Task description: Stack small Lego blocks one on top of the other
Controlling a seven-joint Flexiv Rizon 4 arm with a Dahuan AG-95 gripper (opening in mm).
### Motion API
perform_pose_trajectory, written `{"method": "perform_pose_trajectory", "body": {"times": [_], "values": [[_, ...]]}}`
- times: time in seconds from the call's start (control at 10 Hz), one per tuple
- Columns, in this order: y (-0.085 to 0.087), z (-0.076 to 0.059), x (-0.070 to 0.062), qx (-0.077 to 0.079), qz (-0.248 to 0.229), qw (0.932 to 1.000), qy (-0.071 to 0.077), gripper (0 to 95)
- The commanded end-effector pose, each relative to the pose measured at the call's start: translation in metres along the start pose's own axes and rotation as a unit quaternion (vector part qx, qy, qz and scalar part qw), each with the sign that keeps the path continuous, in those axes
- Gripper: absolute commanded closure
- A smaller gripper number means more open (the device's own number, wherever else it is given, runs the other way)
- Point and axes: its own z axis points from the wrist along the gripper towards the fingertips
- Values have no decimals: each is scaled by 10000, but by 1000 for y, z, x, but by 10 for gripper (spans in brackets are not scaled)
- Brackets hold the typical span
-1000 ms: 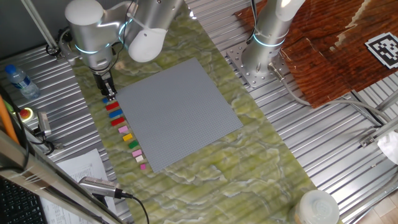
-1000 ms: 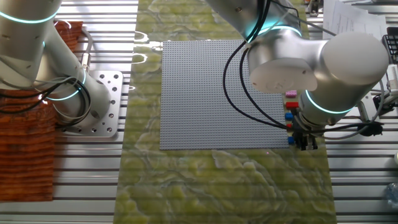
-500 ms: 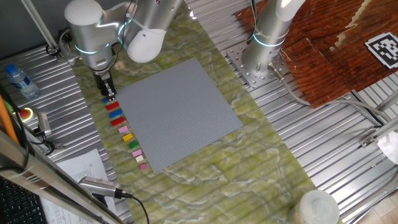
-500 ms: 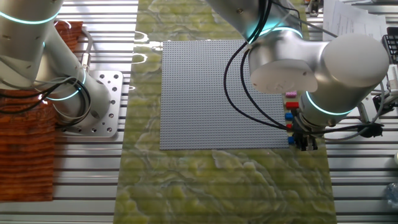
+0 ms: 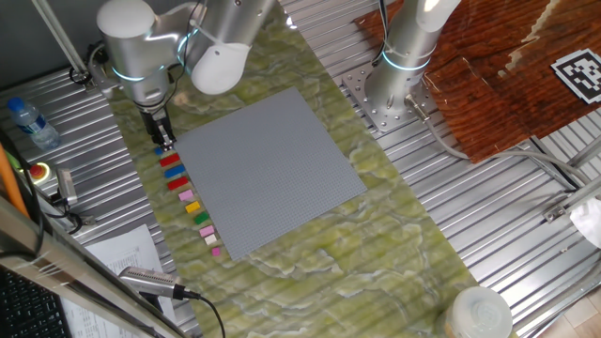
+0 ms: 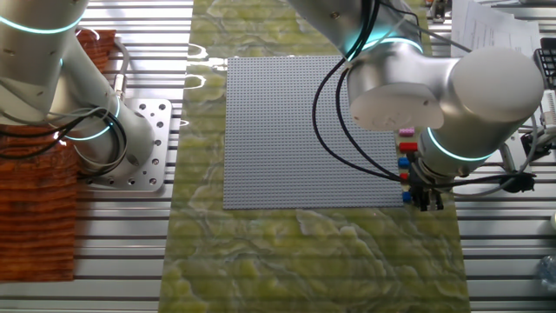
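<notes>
A row of small Lego blocks (image 5: pixel 186 195) in blue, red, pink, yellow and green lies on the marbled mat along the left edge of the grey baseplate (image 5: pixel 268 169). My gripper (image 5: pixel 164 143) points down at the far end of the row, its tips at the last blue block (image 5: pixel 158 150). In the other fixed view the gripper (image 6: pixel 426 202) stands just right of that blue block (image 6: pixel 406 197), with red, blue and pink blocks (image 6: pixel 405 162) behind it. The dark fingers stand close together; the arm hides whether they clamp the block.
A second arm's base (image 5: pixel 390 94) is bolted beyond the baseplate. A water bottle (image 5: pixel 26 120) and a red button (image 5: pixel 39 171) lie at the left. Papers (image 5: pixel 122 253) and a white container (image 5: pixel 479 314) are at the front. A brown cloth (image 5: pixel 507 75) covers the far right.
</notes>
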Motion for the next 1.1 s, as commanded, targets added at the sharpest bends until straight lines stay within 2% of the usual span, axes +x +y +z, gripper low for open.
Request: {"method": "perform_pose_trajectory", "body": {"times": [0.1,0.4,0.6,0.8,1.1], "values": [[0,0,0,-63,-9,10000,9,950],[3,-12,0,-59,-61,9999,61,950],[9,-30,1,-62,-47,9999,89,950],[23,-41,0,-52,85,9999,124,950],[55,-43,-2,-15,333,9993,163,950]]}}
